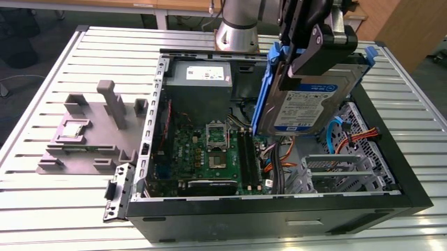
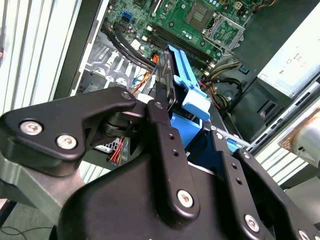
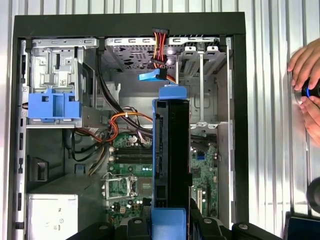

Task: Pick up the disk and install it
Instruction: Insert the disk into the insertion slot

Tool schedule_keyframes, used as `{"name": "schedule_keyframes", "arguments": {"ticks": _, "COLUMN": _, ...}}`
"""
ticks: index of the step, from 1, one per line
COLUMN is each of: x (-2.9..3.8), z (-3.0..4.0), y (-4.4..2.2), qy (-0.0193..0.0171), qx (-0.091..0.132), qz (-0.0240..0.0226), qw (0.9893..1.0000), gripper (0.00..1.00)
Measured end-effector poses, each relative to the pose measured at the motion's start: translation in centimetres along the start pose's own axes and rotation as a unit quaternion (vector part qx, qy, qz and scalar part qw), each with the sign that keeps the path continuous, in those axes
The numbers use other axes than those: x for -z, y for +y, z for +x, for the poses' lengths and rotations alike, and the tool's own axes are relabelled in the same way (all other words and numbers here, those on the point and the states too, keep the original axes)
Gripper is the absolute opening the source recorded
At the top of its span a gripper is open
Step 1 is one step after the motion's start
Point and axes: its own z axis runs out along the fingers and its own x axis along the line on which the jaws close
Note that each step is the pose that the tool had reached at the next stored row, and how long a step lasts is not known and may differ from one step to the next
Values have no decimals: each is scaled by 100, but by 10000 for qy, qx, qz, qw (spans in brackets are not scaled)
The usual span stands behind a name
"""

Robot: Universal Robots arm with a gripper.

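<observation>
While hanging above the open case point(image 1: 279, 206), end effector point(image 1: 307, 65), clamped onto the disk point(image 1: 307, 107).

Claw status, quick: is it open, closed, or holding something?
The claw is closed on the hard drive, holding it on edge over the open computer case.

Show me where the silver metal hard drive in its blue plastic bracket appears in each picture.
Exterior view: blue-bracketed silver metal disk upright over the black computer case.
Second wrist view: disk edge-on.
First wrist view: disk edge-on.
Shared landmark: green circuit board behind it.
</observation>
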Motion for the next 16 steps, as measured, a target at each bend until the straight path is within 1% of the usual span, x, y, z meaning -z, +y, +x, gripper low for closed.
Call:
{"name": "schedule_keyframes", "arguments": {"ticks": 2, "x": -8, "z": -16, "y": 6, "qy": 1, "qx": -2, "qz": 0, "qw": 10000, "gripper": 36}}
{"name": "schedule_keyframes", "arguments": {"ticks": 6, "x": -24, "z": -69, "y": 18, "qy": 0, "qx": -4, "qz": -2, "qw": 10000, "gripper": 36}}
{"name": "schedule_keyframes", "arguments": {"ticks": 9, "x": -33, "z": -71, "y": 41, "qy": 0, "qx": -4, "qz": -3, "qw": 10000, "gripper": 36}}
{"name": "schedule_keyframes", "arguments": {"ticks": 13, "x": -37, "z": -71, "y": 89, "qy": -1, "qx": -4, "qz": -4, "qw": 10000, "gripper": 36}}
{"name": "schedule_keyframes", "arguments": {"ticks": 16, "x": -38, "z": -70, "y": 98, "qy": -1, "qx": -4, "qz": -4, "qw": 10000, "gripper": 36}}
